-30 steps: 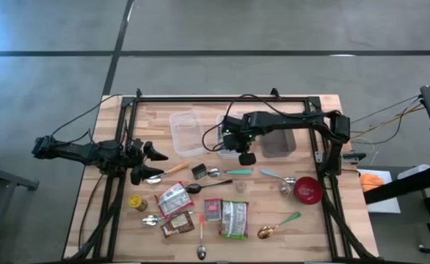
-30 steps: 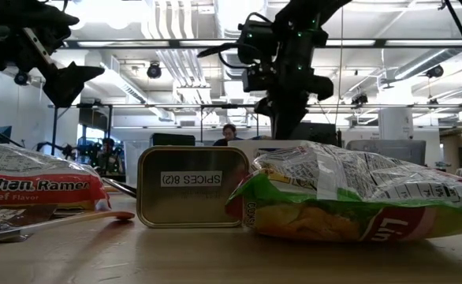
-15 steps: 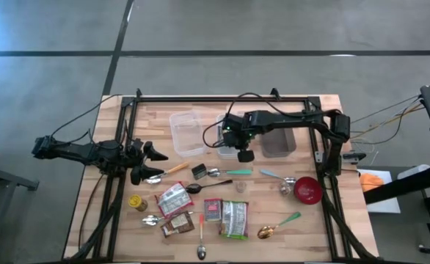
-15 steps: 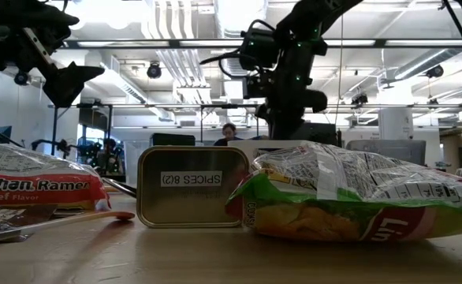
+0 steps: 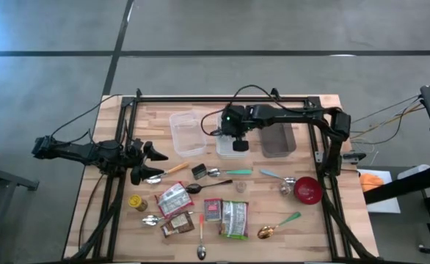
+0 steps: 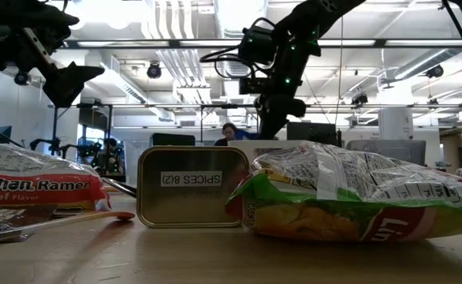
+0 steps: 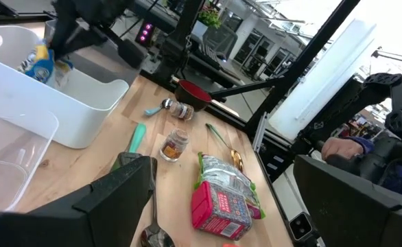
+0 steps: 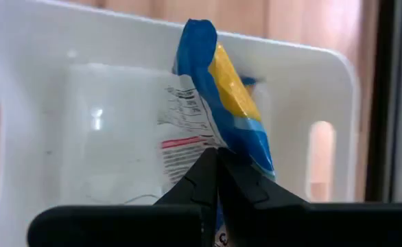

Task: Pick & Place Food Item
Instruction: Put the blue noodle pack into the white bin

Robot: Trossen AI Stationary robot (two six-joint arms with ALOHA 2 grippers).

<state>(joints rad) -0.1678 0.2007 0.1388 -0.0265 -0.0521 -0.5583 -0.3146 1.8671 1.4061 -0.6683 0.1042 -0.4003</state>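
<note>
A blue and yellow food packet (image 8: 221,96) hangs from my right gripper (image 8: 218,163), which is shut on it and points steeply down over the white bin (image 8: 105,103). From above, that gripper (image 5: 238,144) sits over the bin (image 5: 221,150) at the table's far middle. The left wrist view shows the packet (image 7: 42,60) at the height of the bin's rim (image 7: 84,75). My left gripper (image 7: 235,199) waits at the table's left side (image 5: 155,164), level, open and with nothing between its fingers. My right gripper pinches one end of the packet (image 8: 239,156) between its two fingertips, coming from above and slanting down. The rest of the packet hangs past the fingertips over the inside of the white bin. Whether its lower end touches the bin's floor, I cannot tell.
A clear container (image 5: 186,132) stands left of the white bin and a grey bin (image 5: 278,141) right of it. Nearer lie spoons, a spice tin (image 6: 193,187), a ramen packet (image 6: 34,189), a chips bag (image 6: 357,197) and a red bowl (image 5: 307,190).
My right gripper has carried the packet toward the table's far edge and a little to the left, from beside the spoons to over the white bin, tipping its wrist on the way. It has stayed shut on the packet.
</note>
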